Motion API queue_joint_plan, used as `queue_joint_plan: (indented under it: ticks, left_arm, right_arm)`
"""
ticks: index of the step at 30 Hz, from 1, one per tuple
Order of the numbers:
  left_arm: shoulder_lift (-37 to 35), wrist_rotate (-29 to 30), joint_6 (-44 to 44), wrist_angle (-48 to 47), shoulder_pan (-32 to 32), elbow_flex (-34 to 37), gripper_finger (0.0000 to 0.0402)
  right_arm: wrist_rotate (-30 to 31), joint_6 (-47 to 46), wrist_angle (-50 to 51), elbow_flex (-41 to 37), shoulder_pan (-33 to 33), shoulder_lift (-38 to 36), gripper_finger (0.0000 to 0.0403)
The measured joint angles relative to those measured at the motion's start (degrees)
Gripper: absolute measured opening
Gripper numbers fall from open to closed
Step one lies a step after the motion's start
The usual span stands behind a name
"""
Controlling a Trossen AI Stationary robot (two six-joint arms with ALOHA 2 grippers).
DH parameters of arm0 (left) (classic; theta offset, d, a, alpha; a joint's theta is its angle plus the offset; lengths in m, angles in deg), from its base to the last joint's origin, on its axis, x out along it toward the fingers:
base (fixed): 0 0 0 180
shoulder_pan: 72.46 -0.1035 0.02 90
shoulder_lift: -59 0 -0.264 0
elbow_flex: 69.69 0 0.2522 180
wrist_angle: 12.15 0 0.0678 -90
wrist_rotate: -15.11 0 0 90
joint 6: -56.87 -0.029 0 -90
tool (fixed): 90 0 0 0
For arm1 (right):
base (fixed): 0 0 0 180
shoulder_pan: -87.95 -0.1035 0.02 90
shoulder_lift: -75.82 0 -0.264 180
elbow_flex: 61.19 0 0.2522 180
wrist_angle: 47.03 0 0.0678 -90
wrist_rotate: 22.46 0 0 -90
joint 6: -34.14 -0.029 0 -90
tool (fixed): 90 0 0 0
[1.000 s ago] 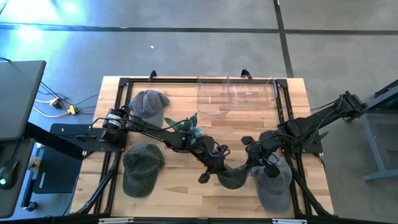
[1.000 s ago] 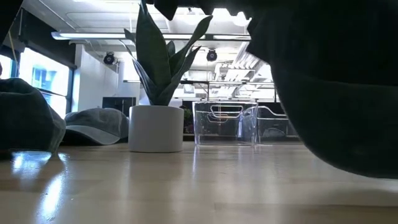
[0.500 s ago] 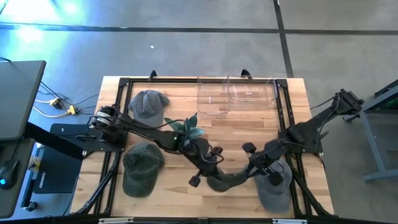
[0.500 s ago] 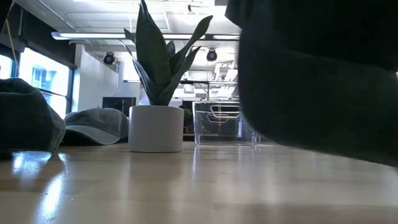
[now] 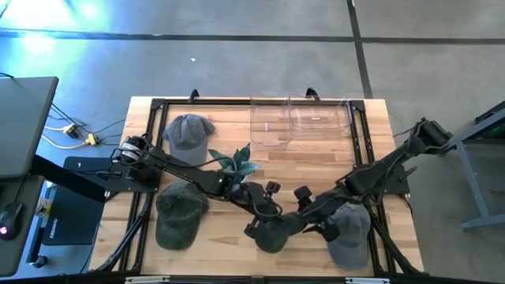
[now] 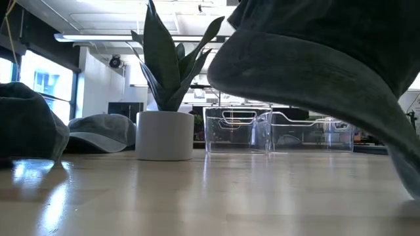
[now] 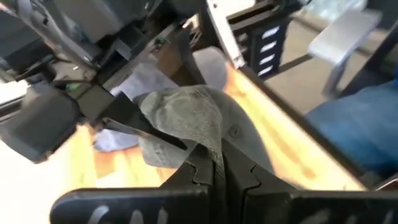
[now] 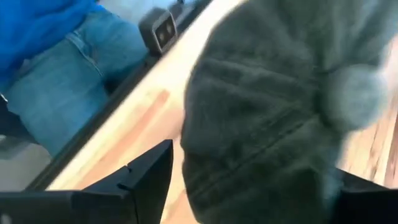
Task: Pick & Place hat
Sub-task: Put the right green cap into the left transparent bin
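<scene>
A dark green hat [image 5: 276,234] hangs over the near middle of the table, between my two grippers. My left gripper [image 5: 263,222] reaches in from the left and is shut on it. My right gripper [image 5: 316,214] comes from the right and stands open, one finger [image 8: 148,175] on either side of the hat's crown [image 8: 267,124]. In the low view the hat [image 6: 308,59] hangs above the tabletop. My left gripper pinches a fold of the hat's cloth [image 7: 213,151] between its two shut fingers, slanting down from the table's left. The hat's left part hangs clear of the table, and its right part [image 6: 405,172] droops lower. My right gripper's fingers stand astride the crown; I cannot tell whether they touch it.
Three more hats lie on the table: grey at the far left [image 5: 188,131], dark green at the near left [image 5: 179,213], grey-blue at the near right [image 5: 349,235]. A potted plant [image 5: 237,162] stands mid-table and two clear bins [image 5: 300,120] at the far edge. A person in jeans [image 8: 56,81] stands by the near edge.
My right gripper has gone a little toward the table's left and near edges, and the dark green hat has moved the same way. In the low view the hat has risen, and the bins behind it now show beneath it.
</scene>
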Motion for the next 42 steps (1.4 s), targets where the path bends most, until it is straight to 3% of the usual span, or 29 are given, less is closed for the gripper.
queue_joint_plan:
  ticks: [9, 13, 18, 23, 26, 29, 38, 42]
  left_arm:
    - [0.0, 11.4, -4.8, -4.6, 3.6, 0.0, 0.0000]
    - [-0.9, 13.9, -5.7, -5.3, 5.0, 0.0, 0.0000]
    - [-2.1, 13.4, -4.7, -6.3, 5.2, 0.0, 0.0000]
    - [-3.5, 1.1, -3.7, -7.6, 3.5, -0.2, 0.0001]
    - [-3.8, -8.6, -1.2, -9.7, 1.6, 0.1, 0.0009]
    - [-4.2, -18.4, 3.4, -8.0, -0.8, -0.1, 0.0042]
    - [0.5, -22.1, 13.9, -0.8, -4.2, -0.1, 0.0221]
    - [1.7, -23.9, 18.3, 0.2, -4.3, 0.1, 0.0266]
  right_arm:
    - [-21.3, -0.9, -2.0, 0.0, 2.3, -1.0, 0.0247]
    - [-18.8, -1.0, -3.8, 0.0, 1.7, -1.3, 0.0226]
    - [-15.2, -0.2, -4.2, 0.0, 1.7, -0.9, 0.0133]
    - [-15.8, 1.1, -3.2, 0.0, 1.7, -0.9, 0.0014]
    - [-13.2, 0.6, -2.5, 0.0, 1.7, -0.9, 0.0021]
    - [-11.1, 0.7, -1.3, 0.0, 1.7, -0.9, 0.0011]
    - [-3.6, 4.0, 0.4, 0.0, 1.5, -0.9, 0.0004]
    - [-1.9, 4.0, 1.0, 0.0, 0.8, -1.1, 0.0003]
